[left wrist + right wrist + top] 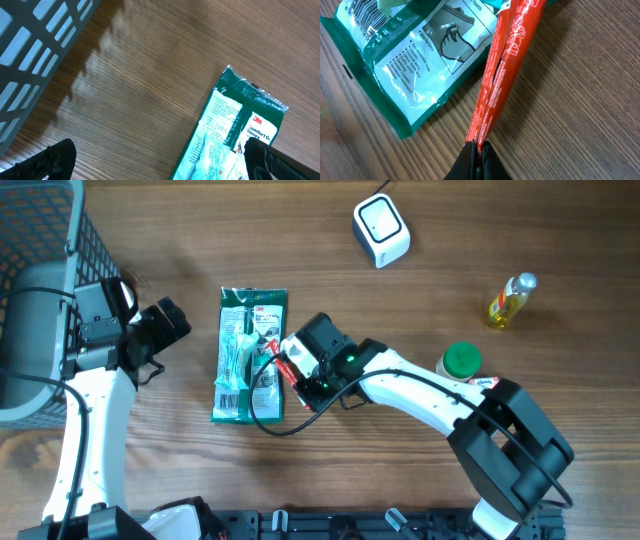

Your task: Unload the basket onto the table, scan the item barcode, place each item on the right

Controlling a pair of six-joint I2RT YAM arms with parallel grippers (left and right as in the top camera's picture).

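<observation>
Pinching end of red packet (504,72), right pincer (477,150)

You stand at a mock shop checkout: a plastic basket (30,220), a white scanner (381,230), and packaged goods, a glove pack (250,355) and a bottle (510,300), on a wooden tabletop (330,480).

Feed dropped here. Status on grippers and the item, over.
Left gripper open, empty, by green glove pack. Right gripper shut on red packet, beside that pack. White scanner sits apart, bare wood between.
</observation>
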